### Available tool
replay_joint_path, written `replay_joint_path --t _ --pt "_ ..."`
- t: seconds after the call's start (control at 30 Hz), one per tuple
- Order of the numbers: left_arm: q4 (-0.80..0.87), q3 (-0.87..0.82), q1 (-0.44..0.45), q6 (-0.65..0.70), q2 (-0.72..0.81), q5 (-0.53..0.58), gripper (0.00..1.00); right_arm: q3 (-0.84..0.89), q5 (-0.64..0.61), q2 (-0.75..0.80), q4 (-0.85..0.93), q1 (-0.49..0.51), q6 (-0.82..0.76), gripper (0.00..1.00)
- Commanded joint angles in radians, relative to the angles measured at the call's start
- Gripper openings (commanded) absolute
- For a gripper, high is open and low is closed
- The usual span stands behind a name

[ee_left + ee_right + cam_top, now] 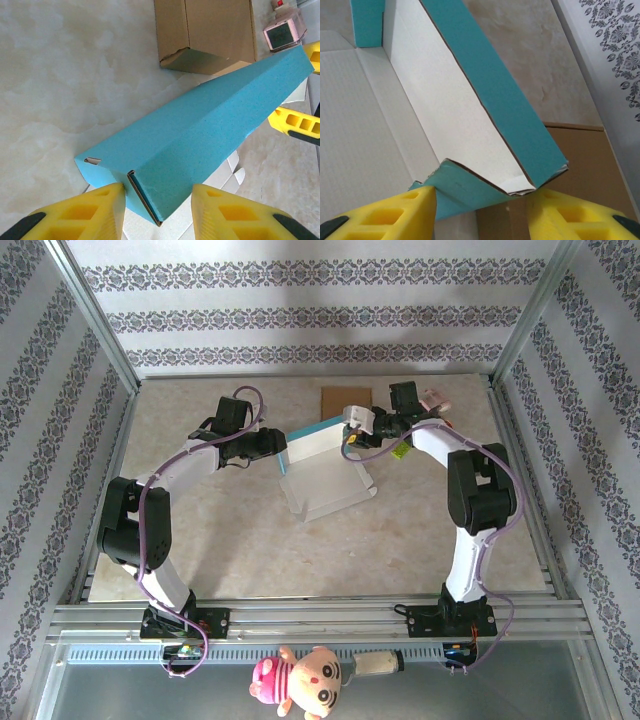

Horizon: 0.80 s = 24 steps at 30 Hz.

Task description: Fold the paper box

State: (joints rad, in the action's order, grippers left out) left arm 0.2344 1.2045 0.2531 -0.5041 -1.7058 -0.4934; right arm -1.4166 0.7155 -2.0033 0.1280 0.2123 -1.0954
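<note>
The paper box (pixel 325 480) lies mid-table, teal outside and white inside, its base flat and its far long wall folded up into a hollow ridge. In the left wrist view, that teal wall (pixel 200 130) ends between my left gripper (pixel 157 190), whose yellow fingers press its left end from both sides. My right gripper (pixel 481 192) is closing on the wall's other end (pixel 510 105). One finger is against a teal side flap (pixel 465 192) and the other against the wall's corner. From above, the left gripper (pixel 278 447) and the right gripper (pixel 352 437) face each other across the wall.
A brown cardboard box (pixel 345 400) sits just behind the paper box, close to its far wall (pixel 210 30). A small pink device (pixel 434 398) lies at the back right. Metal frame posts and patterned walls enclose the table. A plush doll (pixel 300 680) lies below the front rail.
</note>
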Motion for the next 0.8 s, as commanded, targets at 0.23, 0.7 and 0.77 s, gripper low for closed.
replay_joint_path --t 0.23,0.7,0.77 --pt "0.021 0.018 0.002 0.019 -0.011 -0.013 0.38 -0.064 -0.039 -0.070 0.011 0.065 0.156 0.49" --pt "0.016 0.010 0.001 0.015 -0.002 -0.014 0.38 -0.140 -0.150 -0.159 -0.013 0.113 0.426 0.21" --pt "0.013 0.009 0.001 0.011 -0.002 -0.017 0.38 -0.144 -0.214 -0.161 -0.014 0.130 0.456 0.18"
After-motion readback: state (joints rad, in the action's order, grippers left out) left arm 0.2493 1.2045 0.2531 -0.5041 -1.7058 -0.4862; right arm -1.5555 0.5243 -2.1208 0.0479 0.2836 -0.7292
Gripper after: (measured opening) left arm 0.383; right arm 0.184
